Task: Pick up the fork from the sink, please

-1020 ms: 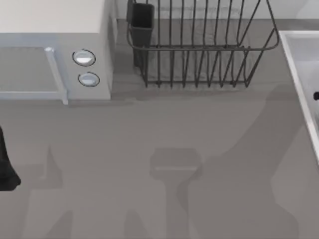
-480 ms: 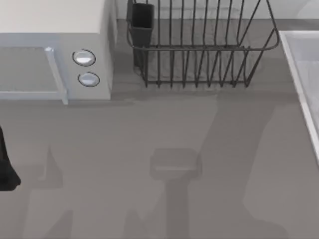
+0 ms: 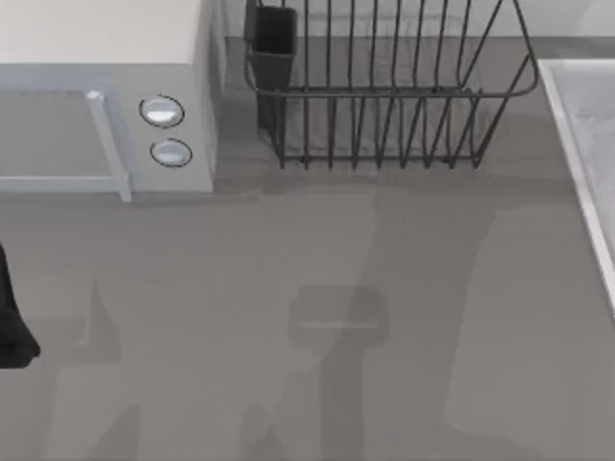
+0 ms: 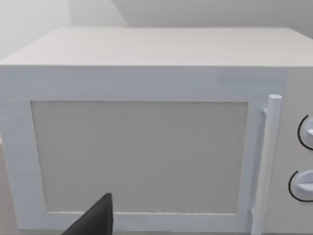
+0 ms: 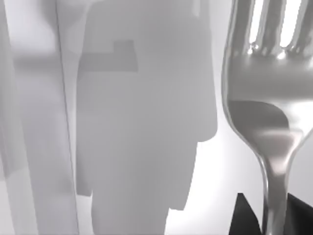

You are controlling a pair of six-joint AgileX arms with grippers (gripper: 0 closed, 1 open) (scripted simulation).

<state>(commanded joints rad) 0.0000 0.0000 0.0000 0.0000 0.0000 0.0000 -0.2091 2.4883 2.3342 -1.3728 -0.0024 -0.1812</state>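
Fork: in my right wrist view it stands close before the camera, silvery, tines at the 12 o'clock end and the handle running down toward 6 o'clock, where it passes between two black fingertips of my right gripper. The dark tips sit on either side of the narrow handle and touch it, so I record the jaws as closed on the fork. Behind the fork lies a pale smooth surface with a raised lighter ridge, which I take for the inside of the sink; broad grey shadows fall across it. Whether the fork is clear of that surface I cannot tell. In the top view the sink occupies the table's edge at roughly 3 o'clock, showing its light rim and a strip of its flat inside. At about 12 o'clock stands the dark wire dish rack, with a black cutlery cup at its left corner. At about 10 o'clock sits the white microwave, two round knobs on its front. The grey table carries long arm shadows. My left arm is parked at 9 o'clock at the table's left edge; its wrist view faces the microwave door and handle, with one black finger in view, and I cannot tell how the left jaws stand.
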